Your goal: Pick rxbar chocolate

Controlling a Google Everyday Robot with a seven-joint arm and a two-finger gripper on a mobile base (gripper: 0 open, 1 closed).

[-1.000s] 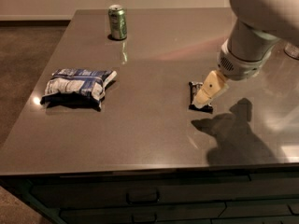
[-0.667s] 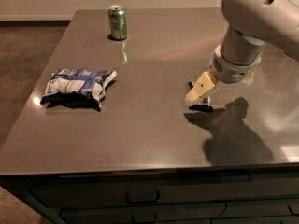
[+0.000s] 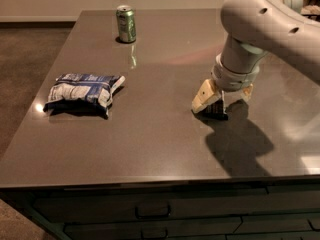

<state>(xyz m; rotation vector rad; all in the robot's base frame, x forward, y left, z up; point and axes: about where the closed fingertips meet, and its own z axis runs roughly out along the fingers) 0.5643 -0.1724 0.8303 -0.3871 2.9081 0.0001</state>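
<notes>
1. The gripper is low over the right part of the table, almost touching its surface; its two tan fingers stand apart, released, and grasp nothing as far as I can see.
2. The rxbar chocolate lies flat on the table directly under the gripper; only its dark near edge shows below the fingers.
3. The step in hand, in my judgement, is the closing on the bar; the bar is thin, so the fingertips should go down until they nearly graze the table, one on each side of the wrapper.
4. Close slowly and evenly; a flat wrapper may slide away if one finger arrives first.
5. Lift straight up; the blue-and-white bag at the left and the green can at the far side are well apart and no obstacle.
</notes>
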